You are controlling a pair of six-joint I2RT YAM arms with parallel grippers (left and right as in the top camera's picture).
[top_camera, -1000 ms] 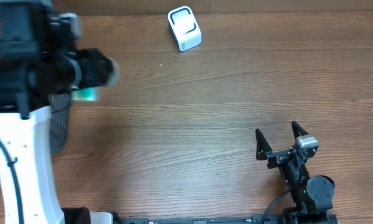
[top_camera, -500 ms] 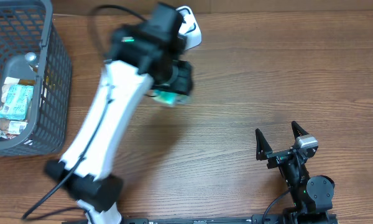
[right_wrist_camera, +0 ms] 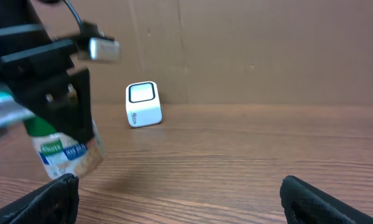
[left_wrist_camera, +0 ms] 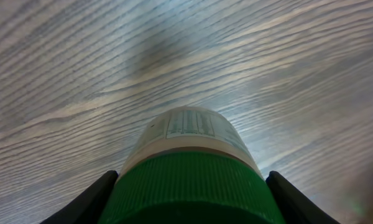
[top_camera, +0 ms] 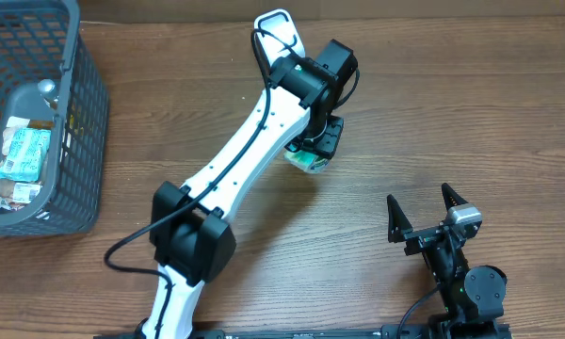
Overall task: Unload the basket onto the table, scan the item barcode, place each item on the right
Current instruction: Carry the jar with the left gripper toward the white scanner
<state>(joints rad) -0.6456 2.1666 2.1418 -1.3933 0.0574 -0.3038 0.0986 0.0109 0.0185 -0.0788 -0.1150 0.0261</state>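
The left gripper [top_camera: 316,143], clamping the jar [top_camera: 304,162], is carrying it from the basket [top_camera: 89,113] side rightward over the bench [top_camera: 490,104], just near of the scanner [top_camera: 281,38]; barcode presentation is coming up. The right gripper [top_camera: 418,196] is idling open.

left gripper [top_camera: 315,151] holding a greenish container [top_camera: 302,162], white scanner [top_camera: 275,21] just behind, right gripper [top_camera: 422,209] spread wide, basket [top_camera: 88,122] far left

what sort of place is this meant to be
Likely a mock shop checkout on a wooden table: a small white barcode scanner, a grey mesh basket holding packaged goods, and a green-capped bottle.
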